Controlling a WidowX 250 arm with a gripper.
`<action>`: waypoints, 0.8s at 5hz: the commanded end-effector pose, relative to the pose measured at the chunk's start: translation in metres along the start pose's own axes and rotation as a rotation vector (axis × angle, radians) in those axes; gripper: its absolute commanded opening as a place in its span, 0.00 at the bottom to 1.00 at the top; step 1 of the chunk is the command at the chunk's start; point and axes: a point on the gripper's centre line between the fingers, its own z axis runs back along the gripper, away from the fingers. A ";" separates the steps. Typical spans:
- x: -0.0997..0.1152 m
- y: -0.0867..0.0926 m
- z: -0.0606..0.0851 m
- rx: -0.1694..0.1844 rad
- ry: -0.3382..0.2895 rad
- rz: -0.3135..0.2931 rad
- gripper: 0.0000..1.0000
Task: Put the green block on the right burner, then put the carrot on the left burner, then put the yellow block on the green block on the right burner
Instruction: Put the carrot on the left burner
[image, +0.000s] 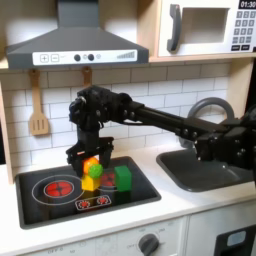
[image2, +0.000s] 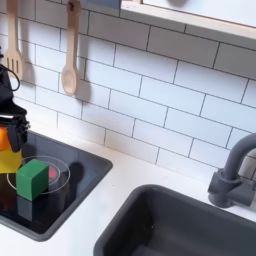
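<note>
Transferring the carrot (image: 92, 165) to the left burner (image: 58, 187) is judged to be the step in hand. The green block (image: 122, 178) sits on the right burner (image2: 58, 172), at the first exterior view's right of the black hob (image: 40, 206), so step one reads as complete.

Claw status: the claw (image: 86, 160) hangs just above the middle of the hob, its jaws narrow around the carrot. An orange body shows between the fingers, with the green leafy end pointing down towards the hob. In the second exterior view the claw stands at the left edge of the picture, with orange beneath it.

The yellow block (image: 89, 183) lies on the hob directly below the claw, between the two burners and just beside the green block. Whether the carrot tip touches the yellow block cannot be told.

Next move, as judged:
1. Carry the carrot towards the first exterior view's left until it is over the red rings of the left burner.
2. Clear the yellow block during travel; a low pass could knock it.
3. Lower, then release so that the carrot lies within the rings.
4. Stacking the yellow block on the green block is not yet done.

Inventory:
- Green block: one.
- Yellow block: one.
- Carrot: one.
- Burners: two.
- Claw: one.
- Sink (image: 205, 172) set in the desk (image: 150, 205): one.
- Tap (image2: 236, 170): one.
</note>
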 end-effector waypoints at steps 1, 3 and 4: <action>0.001 0.002 0.002 0.002 -0.003 0.038 1.00; 0.002 0.002 0.003 0.008 -0.006 0.058 1.00; 0.004 0.004 0.005 0.011 -0.011 0.063 1.00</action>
